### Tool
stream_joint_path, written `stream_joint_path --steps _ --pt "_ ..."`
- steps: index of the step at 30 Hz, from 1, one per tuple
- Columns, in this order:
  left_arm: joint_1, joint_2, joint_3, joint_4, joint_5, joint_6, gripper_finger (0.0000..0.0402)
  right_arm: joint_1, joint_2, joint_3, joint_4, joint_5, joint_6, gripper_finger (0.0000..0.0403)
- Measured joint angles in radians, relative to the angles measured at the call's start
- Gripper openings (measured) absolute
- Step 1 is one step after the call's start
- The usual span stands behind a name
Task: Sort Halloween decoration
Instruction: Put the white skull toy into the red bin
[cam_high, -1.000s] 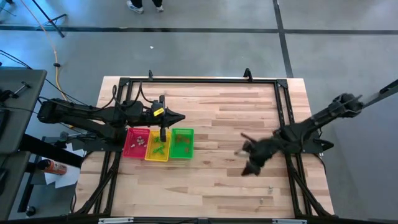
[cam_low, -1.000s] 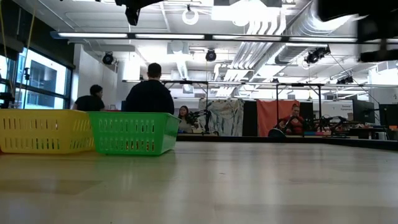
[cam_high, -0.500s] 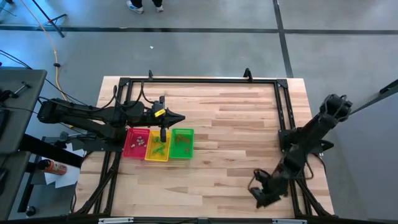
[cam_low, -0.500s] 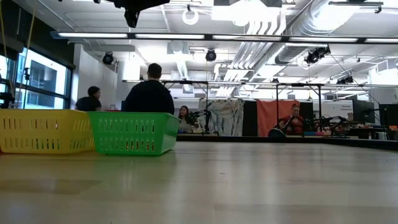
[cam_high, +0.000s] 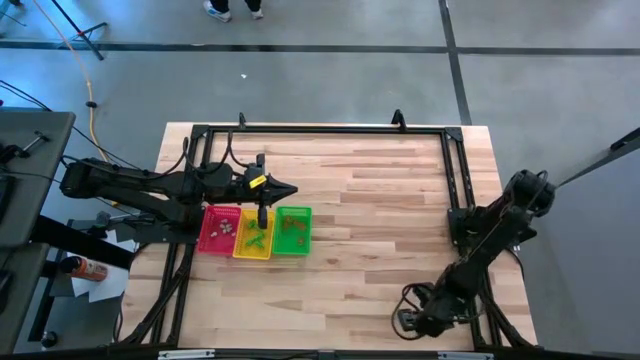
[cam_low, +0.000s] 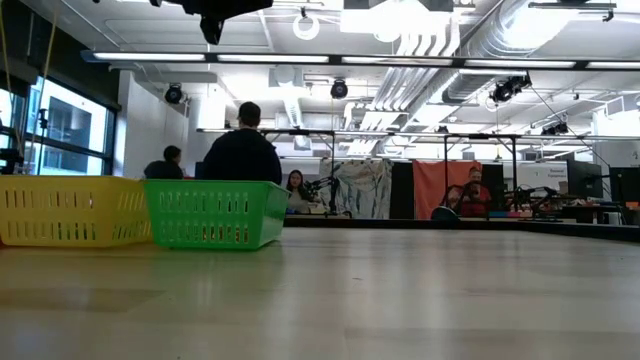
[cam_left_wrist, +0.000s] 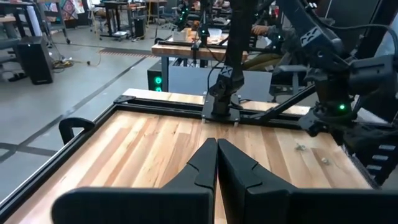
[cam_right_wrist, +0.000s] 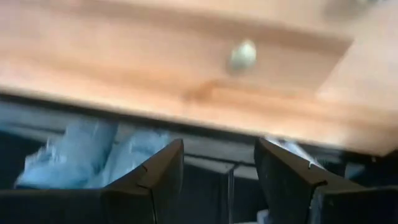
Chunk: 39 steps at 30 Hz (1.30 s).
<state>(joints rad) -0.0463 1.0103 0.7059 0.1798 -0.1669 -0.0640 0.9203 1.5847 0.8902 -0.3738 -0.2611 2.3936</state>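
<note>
The Halloween decoration shows as tiny green, orange and pale pieces inside the red tray, the yellow tray and the green tray. Two more tiny pieces lie on the bare wood near the table's right side. One pale piece lies on the wood by the table's near edge. My left gripper hovers shut above the trays, its fingers pressed together and level. My right gripper is open, low at the near right corner, its fingers apart, touching nothing.
A black metal frame runs along the table's far and side edges. The wide middle of the wood carries nothing. In the low view the yellow tray and the green tray stand side by side; people sit in the room behind.
My right arm has swung from the middle right of the table down toward the near edge and now sits at the near right corner. My left arm and the three trays have kept still.
</note>
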Motion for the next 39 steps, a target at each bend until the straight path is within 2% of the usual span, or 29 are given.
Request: stream_joint_path --steps 15,29,39 --pt "0.000 0.000 0.000 -0.004 0.000 -0.010 0.0000 -0.032 0.123 -0.005 -0.018 -0.032 0.007 0.0187" --pt "0.000 0.000 0.000 -0.004 0.000 -0.012 0.0000 -0.089 0.148 -0.003 -0.052 -0.027 0.002 0.0136" --pt "0.000 0.000 0.000 -0.005 0.000 -0.012 0.0000 -0.068 0.148 -0.003 -0.055 -0.027 -0.009 0.0110"
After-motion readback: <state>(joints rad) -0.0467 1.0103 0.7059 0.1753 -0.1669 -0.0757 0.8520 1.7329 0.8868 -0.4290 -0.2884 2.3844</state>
